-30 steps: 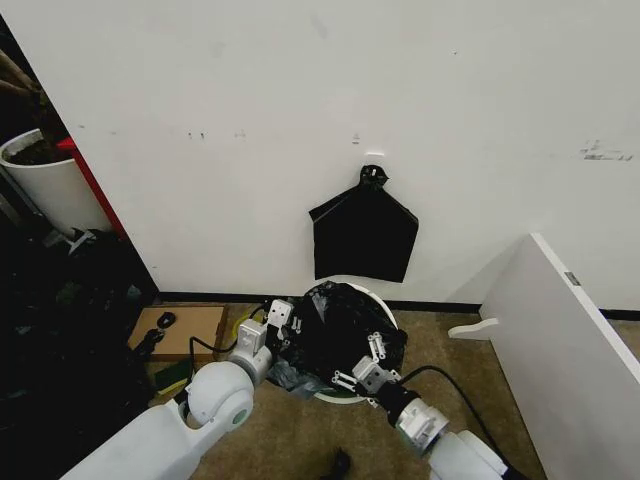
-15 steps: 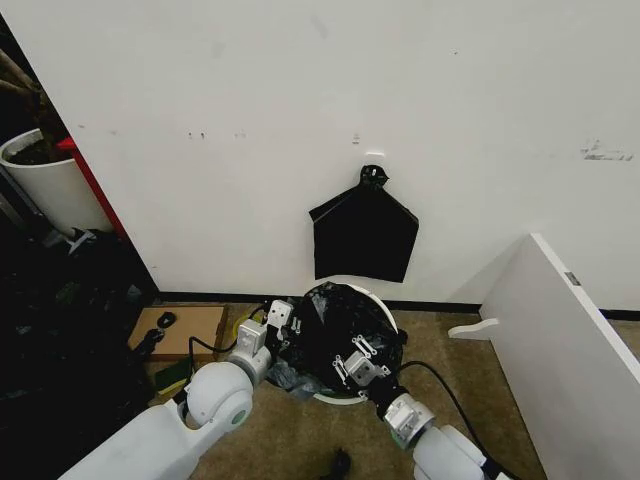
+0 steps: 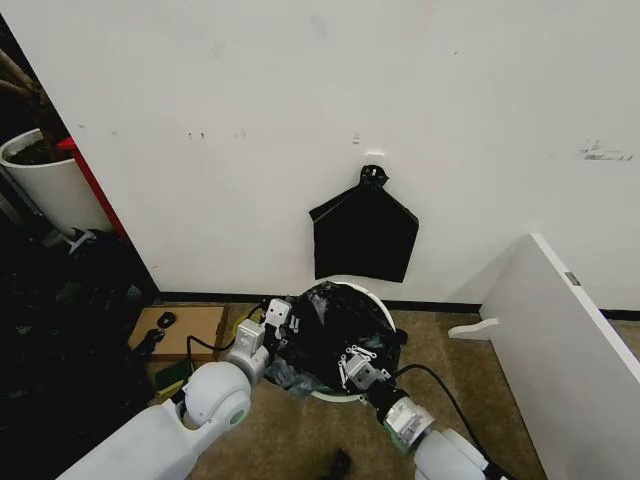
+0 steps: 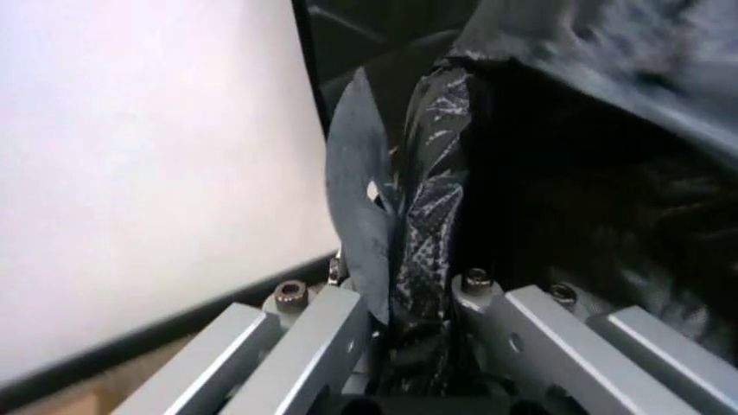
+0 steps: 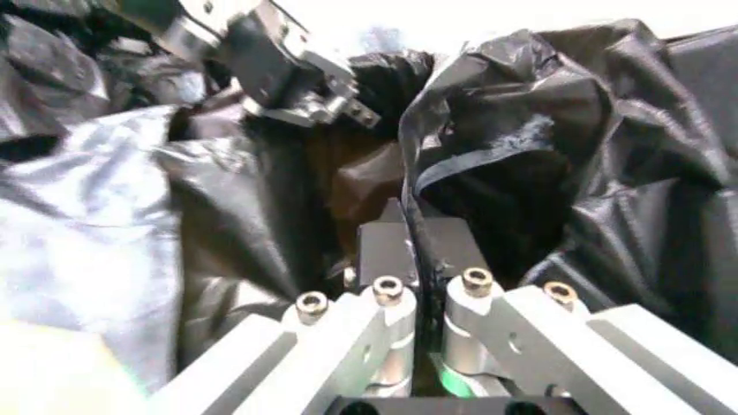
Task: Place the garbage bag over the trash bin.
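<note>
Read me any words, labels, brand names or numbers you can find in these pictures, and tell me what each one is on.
None can be read: the garbage bag, the trash bin, the left gripper and the right gripper carry no visible text.
The faint marks on the wall are too small to read.

Crinkled black garbage bag (image 3: 335, 325) drapes over white trash bin (image 3: 383, 307).

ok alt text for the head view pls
Both grippers, left and right, pinch a crinkled glossy black plastic garbage bag draped over a small round white plastic trash bin on the floor, below a flat black bag bundle on the white wall.
</note>
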Robot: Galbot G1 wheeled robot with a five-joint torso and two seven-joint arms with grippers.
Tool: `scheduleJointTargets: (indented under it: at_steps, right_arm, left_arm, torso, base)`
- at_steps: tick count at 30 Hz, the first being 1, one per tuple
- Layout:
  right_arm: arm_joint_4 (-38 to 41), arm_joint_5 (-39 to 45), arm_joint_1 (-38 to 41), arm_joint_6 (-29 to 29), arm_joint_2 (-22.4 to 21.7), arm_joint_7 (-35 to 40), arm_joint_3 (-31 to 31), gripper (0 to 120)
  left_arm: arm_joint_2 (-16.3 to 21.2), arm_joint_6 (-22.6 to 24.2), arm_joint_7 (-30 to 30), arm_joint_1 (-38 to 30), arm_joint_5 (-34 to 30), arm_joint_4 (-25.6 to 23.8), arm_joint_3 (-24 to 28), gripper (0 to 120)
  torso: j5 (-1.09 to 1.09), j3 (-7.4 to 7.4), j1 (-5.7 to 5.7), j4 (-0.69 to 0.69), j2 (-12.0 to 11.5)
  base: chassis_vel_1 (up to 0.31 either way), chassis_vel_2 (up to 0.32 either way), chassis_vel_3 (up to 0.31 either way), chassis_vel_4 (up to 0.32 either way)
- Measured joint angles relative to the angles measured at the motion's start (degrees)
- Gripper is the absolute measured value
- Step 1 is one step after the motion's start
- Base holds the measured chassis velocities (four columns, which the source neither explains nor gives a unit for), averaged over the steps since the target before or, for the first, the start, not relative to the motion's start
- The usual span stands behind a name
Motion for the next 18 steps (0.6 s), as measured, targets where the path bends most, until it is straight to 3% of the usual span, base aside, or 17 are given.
scheduleJointTargets:
  at_steps: [8,18]
  right_arm:
    - [4.80,11.05,-0.13,0.56,-2.25,-1.85,2.77,0]
    - [5.64,19.68,3.53,-1.13,-3.40,0.35,4.77,0]
  left_arm:
    - [1.43,-5.80,4.90,-0.13,8.10,2.51,-0.14,1]
    - [2.64,-10.34,8.06,0.83,12.81,3.41,-1.07,1]
  torso:
    - [-0.01,0.00,0.00,0.00,0.00]
    - [-0.01,0.00,0.00,0.00,0.00]
  base:
    - [0.000,0.000,0.000,0.000]
    - [0.000,0.000,0.000,0.000]
